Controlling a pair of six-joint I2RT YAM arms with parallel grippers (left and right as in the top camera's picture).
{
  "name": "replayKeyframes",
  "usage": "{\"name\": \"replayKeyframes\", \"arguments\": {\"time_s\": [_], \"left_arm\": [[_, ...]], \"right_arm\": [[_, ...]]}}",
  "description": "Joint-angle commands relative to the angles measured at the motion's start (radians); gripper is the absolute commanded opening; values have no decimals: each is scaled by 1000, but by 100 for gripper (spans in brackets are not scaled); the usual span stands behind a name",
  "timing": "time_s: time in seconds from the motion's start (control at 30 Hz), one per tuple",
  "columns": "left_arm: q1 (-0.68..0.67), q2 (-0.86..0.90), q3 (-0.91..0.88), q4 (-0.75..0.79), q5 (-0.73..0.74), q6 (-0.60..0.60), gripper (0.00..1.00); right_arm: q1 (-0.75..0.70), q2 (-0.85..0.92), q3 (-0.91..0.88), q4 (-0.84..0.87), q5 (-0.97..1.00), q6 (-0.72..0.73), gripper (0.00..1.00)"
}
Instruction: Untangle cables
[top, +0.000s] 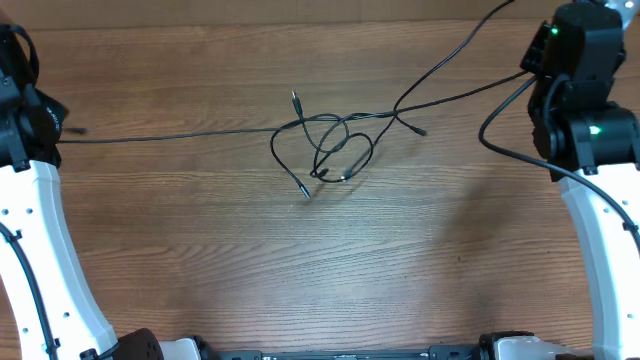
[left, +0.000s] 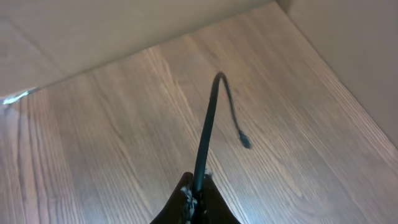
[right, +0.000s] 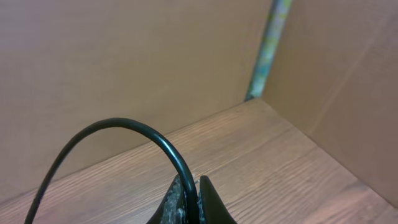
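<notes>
Right now the left gripper (left: 198, 188), at nine o'clock, and the right gripper (right: 194, 186), toward two o'clock, each pinch a strand of the cables (top: 330, 148), knotted at the middle of the table (top: 300, 270). Best to draw apart slowly and evenly, easing off if loops tighten.

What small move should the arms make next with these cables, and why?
Probably ease the left gripper slightly outward. Both it and the right gripper are shut on the cables, which form a loose knot of loops on the table between them, so gentle tension may open it.
</notes>
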Motion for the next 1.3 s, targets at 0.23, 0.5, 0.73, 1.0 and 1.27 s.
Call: {"name": "replayKeyframes", "arguments": {"time_s": [0.23, 0.5, 0.73, 1.0, 1.27], "left_arm": [[-117, -11, 16, 126, 537, 244, 4], [-256, -11, 15, 108, 553, 446, 61], [-342, -9, -4, 113, 713, 512, 70], [-498, 113, -56, 135, 742, 554, 72], [-655, 331, -56, 208, 742, 635, 79]], "right_arm": [[-3, -23, 31, -54, -611, 11, 4], [-2, -23, 31, -100, -708, 11, 4], [6, -23, 31, -122, -757, 11, 4], [35, -23, 31, -111, -816, -19, 4], [36, -23, 31, -111, -816, -18, 4]]}}
